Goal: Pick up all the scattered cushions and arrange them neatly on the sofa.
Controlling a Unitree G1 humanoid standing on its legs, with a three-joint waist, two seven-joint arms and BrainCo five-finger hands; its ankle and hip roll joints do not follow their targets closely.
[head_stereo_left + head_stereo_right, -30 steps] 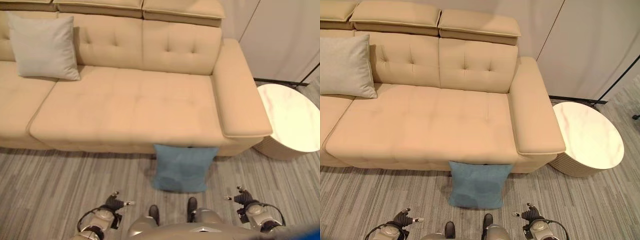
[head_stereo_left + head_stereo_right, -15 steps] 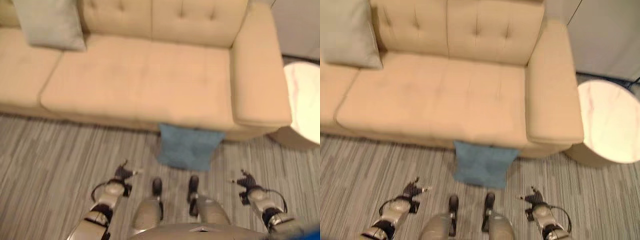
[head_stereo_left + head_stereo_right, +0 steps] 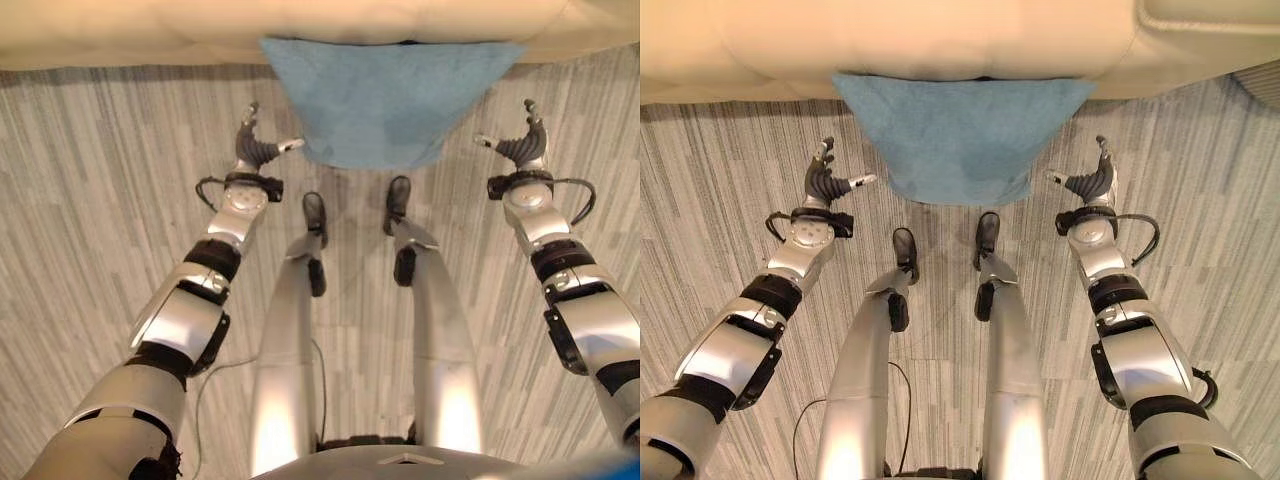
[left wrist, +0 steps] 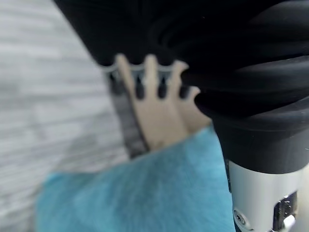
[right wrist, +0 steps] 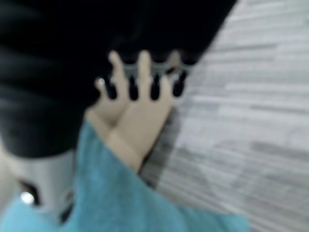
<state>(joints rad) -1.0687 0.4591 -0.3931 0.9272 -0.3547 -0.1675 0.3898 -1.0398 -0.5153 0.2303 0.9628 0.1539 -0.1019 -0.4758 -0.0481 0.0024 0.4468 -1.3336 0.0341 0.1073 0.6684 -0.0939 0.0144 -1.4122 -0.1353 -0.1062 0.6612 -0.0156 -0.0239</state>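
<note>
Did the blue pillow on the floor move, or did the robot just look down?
No. The soft blue square cushion still leans against the front of the beige fabric sofa on the striped grey floor; the camera tilted down.

Blue cushion [image 3: 960, 135], leaning against sofa [image 3: 890, 45] front

We saw two silver-grey jointed arms banded with black rings. The left hand [image 3: 257, 150] and right hand [image 3: 523, 148] wore dark ribbed covers and had silver, dark-tipped fingers. On the silver thumb tip in the left wrist view we made out what seemed small screws.
</note>
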